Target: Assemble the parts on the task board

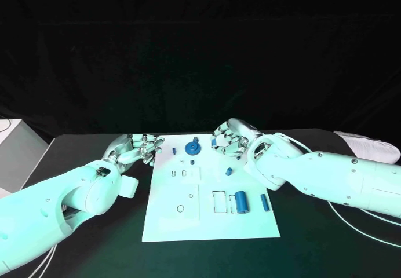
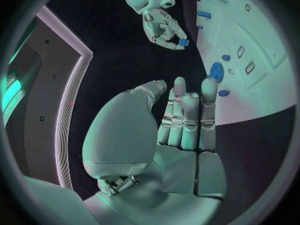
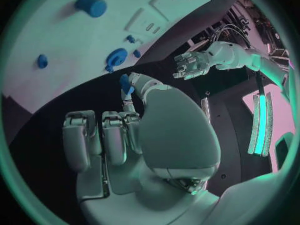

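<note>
The white task board [image 1: 171, 223] lies in the middle of the black table. Near its far edge stands a round blue gear-like part [image 1: 193, 149], with small blue parts [image 1: 228, 171] dotted below it. A blue cylinder [image 1: 242, 201] and a blue bar [image 1: 264, 201] lie at the board's right side. My right hand [image 1: 230, 139] hovers over the far right corner and pinches a small blue part [image 3: 125, 83] between thumb and a finger. My left hand [image 1: 138, 147] is beside the board's far left corner, fingers apart, holding nothing.
A white box [image 1: 17, 150] stands at the table's left edge. A pale object [image 1: 368, 145] lies at the far right behind my right arm. White cables [image 1: 359, 223] trail under that arm. The board has rectangular slots [image 1: 219, 201] and small holes [image 1: 181, 207].
</note>
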Tool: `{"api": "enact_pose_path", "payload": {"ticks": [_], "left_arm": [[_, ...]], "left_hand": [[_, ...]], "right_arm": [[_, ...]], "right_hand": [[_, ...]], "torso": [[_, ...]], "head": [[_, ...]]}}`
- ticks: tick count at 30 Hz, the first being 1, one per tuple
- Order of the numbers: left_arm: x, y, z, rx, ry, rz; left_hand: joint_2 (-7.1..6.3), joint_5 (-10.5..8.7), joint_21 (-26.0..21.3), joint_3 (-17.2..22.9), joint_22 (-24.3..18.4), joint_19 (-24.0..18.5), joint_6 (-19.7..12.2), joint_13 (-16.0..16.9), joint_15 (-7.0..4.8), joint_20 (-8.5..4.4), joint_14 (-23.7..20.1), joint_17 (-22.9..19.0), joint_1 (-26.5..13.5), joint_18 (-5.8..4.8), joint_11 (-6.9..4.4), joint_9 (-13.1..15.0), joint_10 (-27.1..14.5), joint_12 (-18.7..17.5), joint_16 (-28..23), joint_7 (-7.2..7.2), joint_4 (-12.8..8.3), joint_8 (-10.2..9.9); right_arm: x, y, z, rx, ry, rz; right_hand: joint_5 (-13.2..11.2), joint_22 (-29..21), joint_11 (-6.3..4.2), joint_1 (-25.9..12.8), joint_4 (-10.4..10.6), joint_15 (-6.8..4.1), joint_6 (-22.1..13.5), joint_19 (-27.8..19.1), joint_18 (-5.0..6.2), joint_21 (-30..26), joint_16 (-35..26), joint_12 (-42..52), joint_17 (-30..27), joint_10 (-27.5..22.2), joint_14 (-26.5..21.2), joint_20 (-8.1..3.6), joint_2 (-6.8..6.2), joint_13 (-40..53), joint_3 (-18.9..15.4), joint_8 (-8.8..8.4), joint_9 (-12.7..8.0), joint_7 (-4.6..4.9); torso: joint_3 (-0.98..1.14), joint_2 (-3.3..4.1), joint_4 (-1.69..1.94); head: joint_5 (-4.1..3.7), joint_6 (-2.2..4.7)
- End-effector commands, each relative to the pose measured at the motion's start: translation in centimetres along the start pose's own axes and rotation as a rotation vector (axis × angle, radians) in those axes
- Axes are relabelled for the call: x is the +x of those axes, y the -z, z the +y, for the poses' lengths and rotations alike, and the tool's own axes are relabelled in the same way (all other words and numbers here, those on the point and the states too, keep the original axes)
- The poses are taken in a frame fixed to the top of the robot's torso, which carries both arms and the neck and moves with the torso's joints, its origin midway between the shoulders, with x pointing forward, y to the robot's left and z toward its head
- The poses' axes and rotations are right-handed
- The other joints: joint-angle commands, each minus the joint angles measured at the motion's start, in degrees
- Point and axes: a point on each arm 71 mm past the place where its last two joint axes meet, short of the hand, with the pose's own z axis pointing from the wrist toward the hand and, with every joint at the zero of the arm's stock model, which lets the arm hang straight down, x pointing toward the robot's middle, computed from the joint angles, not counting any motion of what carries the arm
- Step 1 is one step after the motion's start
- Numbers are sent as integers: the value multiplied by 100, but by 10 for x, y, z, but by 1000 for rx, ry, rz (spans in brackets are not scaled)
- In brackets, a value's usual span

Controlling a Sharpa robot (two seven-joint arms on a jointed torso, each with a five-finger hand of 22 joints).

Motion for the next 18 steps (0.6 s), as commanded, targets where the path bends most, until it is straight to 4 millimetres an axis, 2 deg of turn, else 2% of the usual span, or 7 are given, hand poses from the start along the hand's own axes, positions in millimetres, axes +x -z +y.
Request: {"api": "enact_pose_path", "payload": {"ticks": [1, 4, 6, 7, 11, 16, 18], "left_arm": [[1, -1, 1, -13, -5, -10], [2, -1, 1, -21, -2, -11], [2, -2, 2, -26, -1, -11], [2, -2, 2, -27, 0, -12], [5, -2, 1, -27, 4, -12], [7, -3, 1, -28, 9, -8], [8, -3, 1, -28, 10, -6]], "left_hand": [[-3, -8, 42, 28, 13, 17, 82, 70, -40, -39, 54, 72, 21, -2, -55, 34, 28, 110, 85, -22, -12, 65], [59, -7, 104, 40, 90, 63, 191, 192, -54, -61, 211, 326, 23, -18, -64, 126, 36, 291, 309, -25, -16, 190], [76, -4, 243, 22, 275, 180, 119, 359, -54, -67, 328, 554, 12, -52, -62, 248, -59, 523, 528, -21, -17, 317], [68, -3, 362, 8, 440, 280, 58, 465, -56, -69, 404, 714, 8, -80, -64, 332, -123, 678, 676, -25, -17, 410], [29, -2, 500, -11, 616, 380, -95, 633, -42, -64, 513, 968, 7, -110, -41, 469, -292, 925, 902, -7, -17, 558], [38, 5, 1123, -3, 1539, 986, -369, 1123, -40, -66, 966, 1891, 27, -271, -47, 828, -628, 1737, 1636, -17, -8, 1056], [50, 13, 1248, 11, 1721, 1099, -425, 1239, -44, -73, 1041, 2059, 30, -301, -55, 917, -704, 1944, 1766, -29, 1, 1194]], "right_arm": [[14, 3, 7, 77, 11, 4], [30, 5, 19, 80, 9, 41], [40, 6, 25, 82, 13, 62], [46, 6, 28, 83, 16, 75], [61, 7, 35, 89, 25, 104], [77, 6, 39, 104, 46, 120], [81, 6, 40, 107, 52, 120]], "right_hand": [[48, 1250, -43, -52, 12, -45, 24, 454, -90, -37, 24, -11, 1510, 287, 617, -23, 38, 1168, 35, 92, 130, -28], [99, 1241, -43, -107, 14, -47, 5, 448, -87, -48, 24, -12, 1510, 288, 617, -25, 1, 1168, 31, 110, 138, -27], [107, 1240, -43, -135, 19, -47, -2, 448, -87, -50, 24, -7, 1510, 294, 617, -26, -16, 1175, 26, 118, 142, -26], [105, 1242, -42, -166, 27, -46, -9, 449, -87, -48, 24, -6, 1510, 296, 617, -26, -31, 1177, 18, 125, 145, -26], [83, 1231, -44, -223, 40, -47, -19, 442, -84, -62, 24, -2, 1510, 302, 617, -27, -66, 1183, 2, 143, 152, -29], [75, 1228, -45, -238, 44, -48, -18, 441, -83, -66, 24, 4, 1510, 308, 617, -27, -73, 1189, -2, 149, 154, -31], [71, 1235, -45, -248, 47, -48, -18, 445, -85, -57, 24, 10, 1510, 315, 617, -27, -77, 1197, -5, 152, 156, -32]], "torso": [[-33, -30, 3], [-43, -38, 0], [-48, -39, 3], [-43, -32, 5], [-46, -23, 15], [-45, -19, 14], [-43, -11, 14]], "head": [[29, -22], [83, -51], [96, -66], [97, -68], [115, -72], [127, -117], [134, -127]]}}
